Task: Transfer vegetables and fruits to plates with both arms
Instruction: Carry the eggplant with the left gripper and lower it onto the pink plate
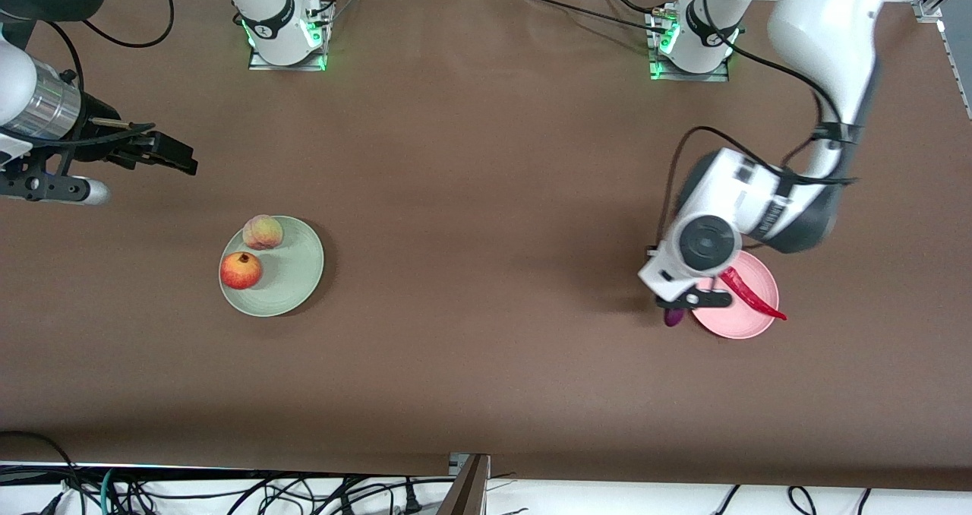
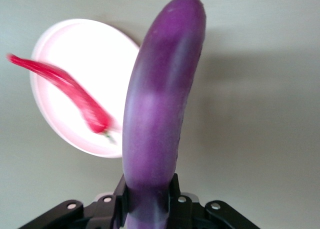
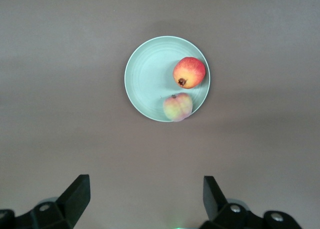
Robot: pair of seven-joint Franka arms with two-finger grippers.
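Eggplant (image 2: 160, 114) — beside chili (image 2: 70, 91), pink plate (image 2: 60, 49)

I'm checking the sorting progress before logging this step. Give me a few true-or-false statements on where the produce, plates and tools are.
1. Both fruits sit on the green plate. True: the red fruit and the peach are on it.
2. The eggplant lies flat on the pink plate. False: the left tool grips one end of it, by the plate's edge.
3. The chili pepper is on the pink plate. True, with its tip past the rim.
4. The right tool holds the peach. False: it is open and empty, up over the table toward the right arm's end.
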